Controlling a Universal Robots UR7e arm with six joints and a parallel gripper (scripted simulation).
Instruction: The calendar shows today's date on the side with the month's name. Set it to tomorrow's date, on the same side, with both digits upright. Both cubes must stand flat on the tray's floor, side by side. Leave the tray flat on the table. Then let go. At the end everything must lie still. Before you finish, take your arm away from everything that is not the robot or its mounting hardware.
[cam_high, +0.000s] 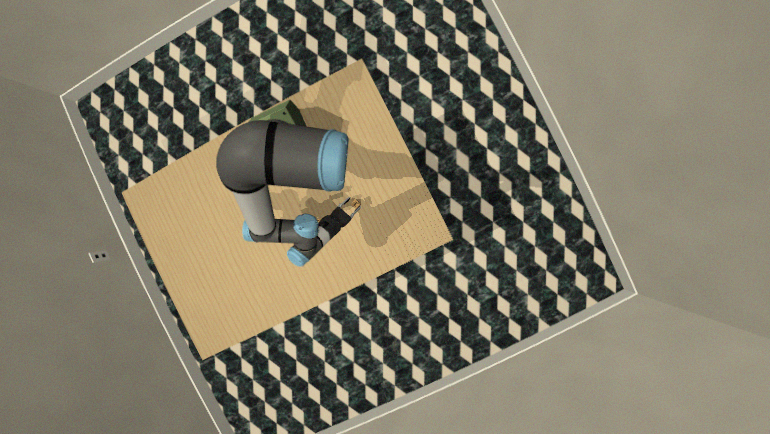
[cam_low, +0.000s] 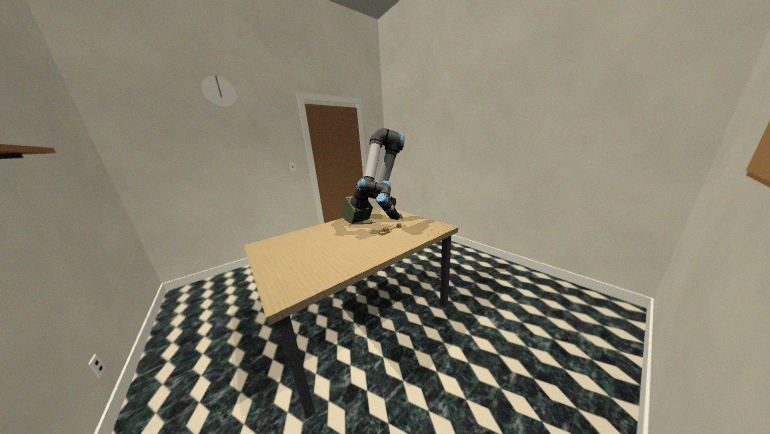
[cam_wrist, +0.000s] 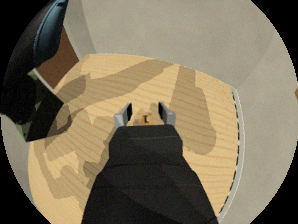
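The small wooden calendar (cam_high: 354, 203) lies on the wooden table, right of the arm in the overhead view. It is too small to read its digits or month. In the side view the calendar (cam_low: 383, 231) is a tan speck near the table's far end. My gripper (cam_high: 348, 209) is open and empty, low over the table, with its fingertips right at the calendar. In the wrist view the gripper (cam_wrist: 144, 115) shows both fingers spread, and a bit of the calendar (cam_wrist: 145, 120) shows in the gap beyond them. I cannot tell the cubes from the tray.
The arm's green base block (cam_high: 280, 114) stands at the table's far long edge; it also shows in the side view (cam_low: 355, 210). The table's right edge (cam_wrist: 234, 143) runs close to the calendar. The arm's big elbow (cam_high: 280, 156) hangs over the table's middle.
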